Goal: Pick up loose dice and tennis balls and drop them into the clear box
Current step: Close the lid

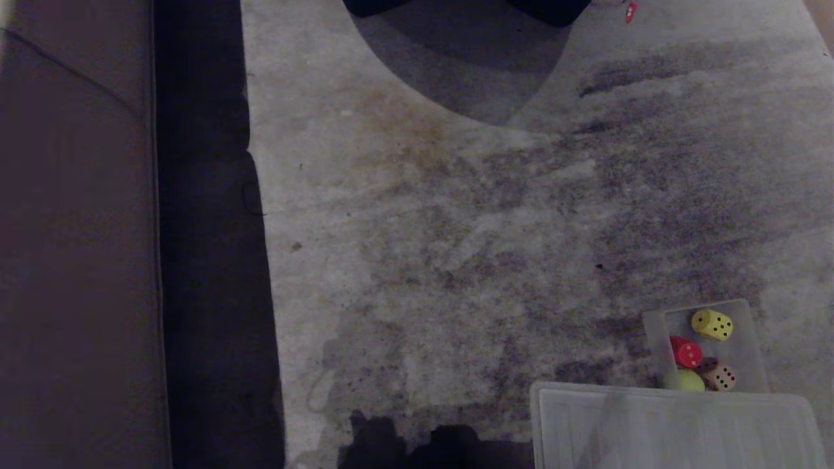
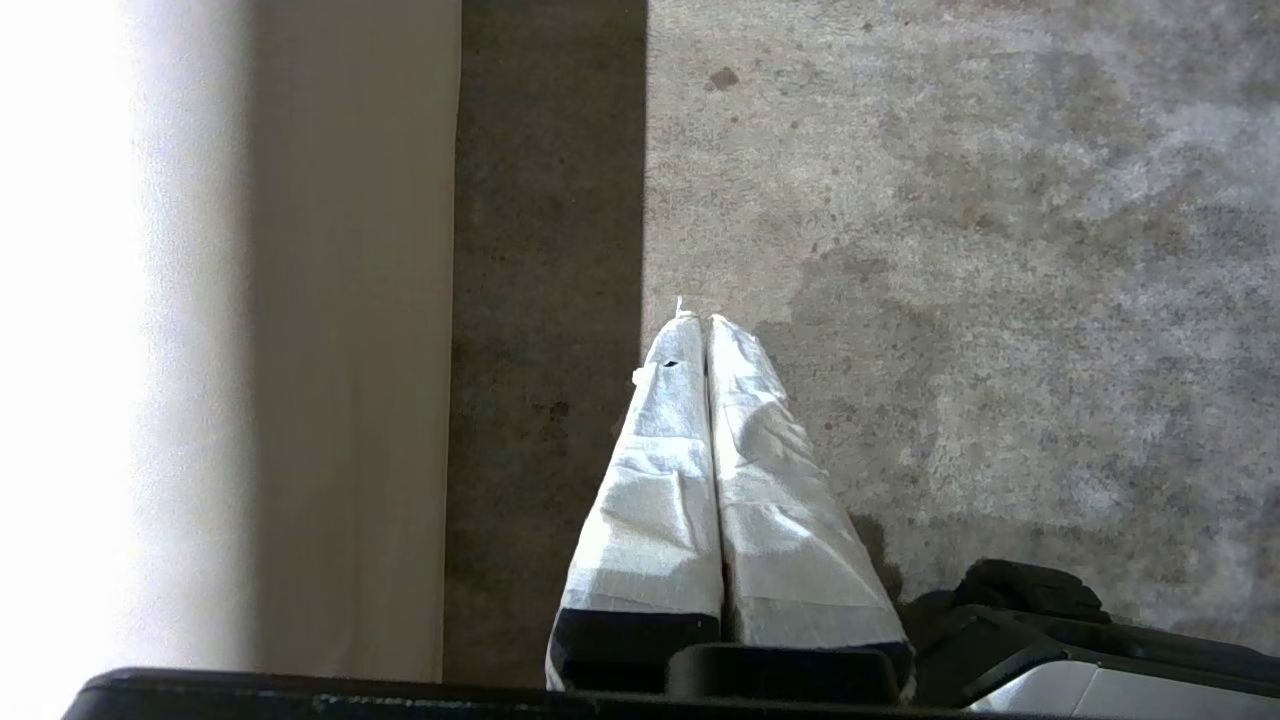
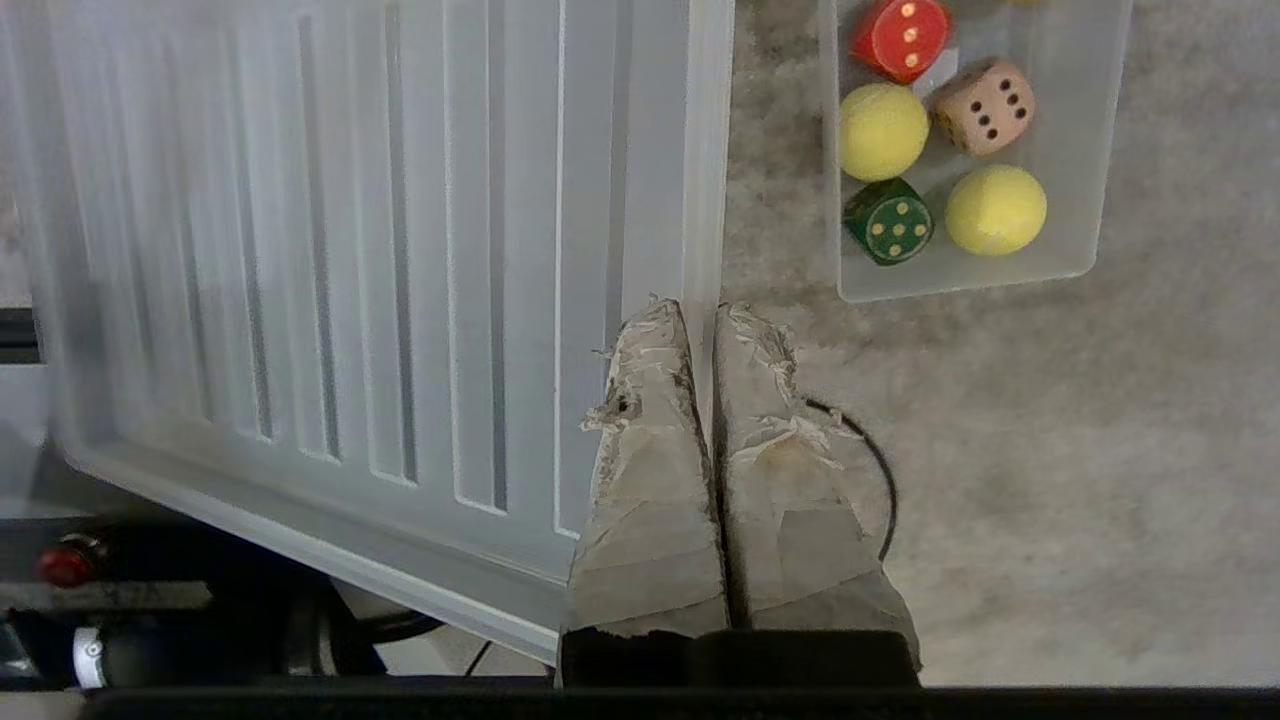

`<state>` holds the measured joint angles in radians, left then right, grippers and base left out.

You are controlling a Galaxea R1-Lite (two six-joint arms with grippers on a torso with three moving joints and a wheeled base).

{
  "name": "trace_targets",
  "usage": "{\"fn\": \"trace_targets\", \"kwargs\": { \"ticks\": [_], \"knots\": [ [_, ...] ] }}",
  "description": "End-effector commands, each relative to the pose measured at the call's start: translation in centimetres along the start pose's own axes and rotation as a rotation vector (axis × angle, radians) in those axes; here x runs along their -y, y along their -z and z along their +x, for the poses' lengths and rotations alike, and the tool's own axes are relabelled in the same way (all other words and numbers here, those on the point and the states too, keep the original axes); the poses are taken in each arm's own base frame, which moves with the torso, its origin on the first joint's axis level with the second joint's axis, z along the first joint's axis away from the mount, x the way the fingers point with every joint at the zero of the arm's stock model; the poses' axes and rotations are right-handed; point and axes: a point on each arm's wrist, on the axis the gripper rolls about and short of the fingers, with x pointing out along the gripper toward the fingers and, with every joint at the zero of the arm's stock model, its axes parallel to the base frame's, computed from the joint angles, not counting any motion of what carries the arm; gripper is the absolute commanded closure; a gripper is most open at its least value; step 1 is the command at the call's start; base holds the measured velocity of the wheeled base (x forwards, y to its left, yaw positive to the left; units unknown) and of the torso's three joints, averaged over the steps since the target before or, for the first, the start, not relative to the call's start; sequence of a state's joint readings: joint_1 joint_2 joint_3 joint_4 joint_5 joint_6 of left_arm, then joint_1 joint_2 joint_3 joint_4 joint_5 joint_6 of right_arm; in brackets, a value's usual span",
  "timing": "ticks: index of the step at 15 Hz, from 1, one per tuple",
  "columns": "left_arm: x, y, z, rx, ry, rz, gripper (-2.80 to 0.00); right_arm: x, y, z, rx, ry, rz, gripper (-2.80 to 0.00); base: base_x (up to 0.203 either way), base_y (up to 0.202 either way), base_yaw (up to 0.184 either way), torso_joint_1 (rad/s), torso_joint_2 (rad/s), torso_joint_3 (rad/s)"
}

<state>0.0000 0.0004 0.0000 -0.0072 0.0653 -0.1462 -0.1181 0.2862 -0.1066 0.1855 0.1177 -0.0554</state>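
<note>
Both sets of jaws are pressed together and the left set holds nothing. Seen from its own wrist camera, the right gripper (image 3: pixel 712 312), its fingers wrapped in frayed pale tape, grips the edge of a flat ribbed clear lid (image 3: pixel 330 250) held up above the grey carpet (image 3: pixel 1050 480). The left gripper (image 2: pixel 697 322), wrapped in clean white tape, hangs over the carpet beside a dark strip of shadow and a pale upright surface (image 2: pixel 330 350). Neither arm shows in the head view.

Just beyond the lid stands the clear box (image 3: pixel 1085 150), a translucent rectangular bin with upright walls and rounded corners. In the head view it sits at the lower right, its near end hidden behind the lid (image 1: pixel 671 430).

Inside the box the right wrist view shows a red die (image 3: pixel 902 38) with pale dots, a brown die (image 3: pixel 984 106) with dark dots, a dark green die (image 3: pixel 888 221) with yellow dots, and two yellow-green tennis balls (image 3: pixel 882 131), the second nearer the far wall (image 3: pixel 995 209). The head view adds a yellow die (image 1: pixel 712 324) with dark dots at the box's far end. All the dice have rounded corners. They lie close together, several touching.

A small red object (image 1: pixel 630 12) lies far off on the carpet.
</note>
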Motion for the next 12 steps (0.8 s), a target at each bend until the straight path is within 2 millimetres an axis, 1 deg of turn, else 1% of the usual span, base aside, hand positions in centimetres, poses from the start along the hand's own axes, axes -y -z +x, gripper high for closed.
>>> {"fn": "trace_targets", "kwargs": {
  "ticks": [1, 2, 4, 6, 9, 12],
  "knots": [
    [0.0, 0.0, 0.0, -0.001, -0.001, -0.001, 0.00, 0.1, 0.1, -0.1, 0.012, -0.079, -0.030, 0.00, 0.000, 0.000, 0.000, 0.000, 0.00, 0.000],
    [0.0, 0.0, 0.0, 0.000, -0.001, -0.001, 0.00, 0.2, 0.4, -0.5, 0.047, -0.097, -0.043, 0.00, 0.000, 0.000, 0.000, 0.000, 0.00, 0.000],
    [0.0, 0.0, 0.0, 0.000, -0.001, -0.001, 0.00, 0.2, 1.5, -1.3, 0.128, -0.054, -0.034, 0.00, 0.000, 0.000, 0.000, 0.000, 0.00, 0.000],
    [0.0, 0.0, 0.0, 0.001, -0.001, -0.001, 0.00, 0.3, 2.2, -1.9, 0.220, -0.033, -0.041, 0.00, 0.000, 0.000, 0.000, 0.000, 0.00, 0.000],
    [0.0, 0.0, 0.0, -0.001, -0.001, -0.001, 0.00, 0.3, 2.2, -1.8, 0.218, -0.023, 0.004, 0.00, 0.000, 0.000, 0.000, 0.000, 0.00, 0.000],
    [0.0, 0.0, 0.0, -0.001, -0.001, -0.001, 0.00, 0.3, 2.2, -1.8, 0.218, -0.021, 0.007, 0.00, 0.000, 0.000, 0.000, 0.000, 0.00, 0.000]
  ]
}}
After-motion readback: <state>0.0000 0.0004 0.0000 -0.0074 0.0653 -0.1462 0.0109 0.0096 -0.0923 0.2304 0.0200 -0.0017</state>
